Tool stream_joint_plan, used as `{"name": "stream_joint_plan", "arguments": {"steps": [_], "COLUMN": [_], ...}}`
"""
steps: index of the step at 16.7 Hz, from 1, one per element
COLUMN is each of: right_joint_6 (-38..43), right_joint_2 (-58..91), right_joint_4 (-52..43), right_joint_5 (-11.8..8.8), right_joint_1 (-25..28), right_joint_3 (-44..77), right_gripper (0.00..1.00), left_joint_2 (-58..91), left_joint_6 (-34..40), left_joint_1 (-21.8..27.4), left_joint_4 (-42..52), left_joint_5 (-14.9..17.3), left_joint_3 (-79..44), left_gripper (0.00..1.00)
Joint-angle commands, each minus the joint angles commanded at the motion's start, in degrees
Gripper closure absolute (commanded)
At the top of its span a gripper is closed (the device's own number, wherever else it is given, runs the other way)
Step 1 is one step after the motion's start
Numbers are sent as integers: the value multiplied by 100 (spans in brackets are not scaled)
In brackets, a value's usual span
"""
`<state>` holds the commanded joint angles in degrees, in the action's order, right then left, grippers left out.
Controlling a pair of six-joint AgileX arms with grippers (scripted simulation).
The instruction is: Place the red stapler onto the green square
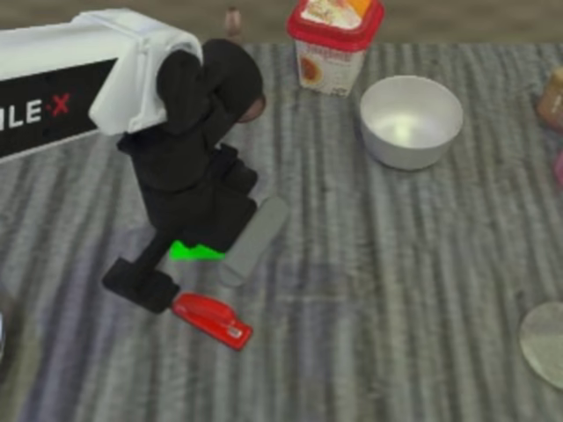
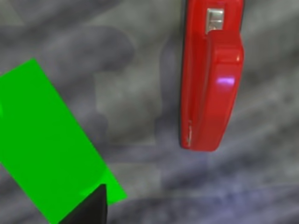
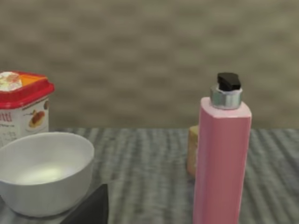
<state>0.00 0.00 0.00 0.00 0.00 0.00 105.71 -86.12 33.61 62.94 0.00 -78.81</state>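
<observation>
The red stapler lies flat on the grey table left of centre, near the front; the left wrist view shows its length. The green square lies just behind it, mostly hidden under my left arm in the top view, and shows wide in the left wrist view. My left gripper hangs open over the square just behind the stapler and holds nothing; one dark finger crosses the square's corner. The stapler and the square are apart. My right arm is parked outside the top view, with one finger showing.
The grey oblong piece right of the square is part of my left gripper. A red-lidded tub and a white bowl stand at the back. A pink pump bottle stands near the right arm. A grey disc lies at the right edge.
</observation>
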Motion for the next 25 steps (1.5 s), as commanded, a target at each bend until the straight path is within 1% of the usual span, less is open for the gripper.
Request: {"name": "stream_joint_plan", "arguments": {"steps": [5,7,11,13,18,25], "right_joint_6": [0,0,0,0,0,0], "right_joint_2": [0,0,0,0,0,0], "right_joint_4": [0,0,0,0,0,0], "right_joint_5": [0,0,0,0,0,0], "right_joint_1": [0,0,0,0,0,0], "right_joint_3": [0,0,0,0,0,0], "right_gripper": [0,0,0,0,0,0], "left_joint_2": [25,160,611,798,887,887], "left_joint_6": [-1,-3,-10,-20,-28,-28], "left_joint_1": [-19,-15,-18,-16,-15,-15], "left_joint_4": [-105,-432,-1586,-1982,-2139,-2139], "left_joint_5": [0,1,3,4,5,5], "left_joint_3": [85,292,902,1147,1252,1252], "left_gripper": [0,0,0,0,0,53]}}
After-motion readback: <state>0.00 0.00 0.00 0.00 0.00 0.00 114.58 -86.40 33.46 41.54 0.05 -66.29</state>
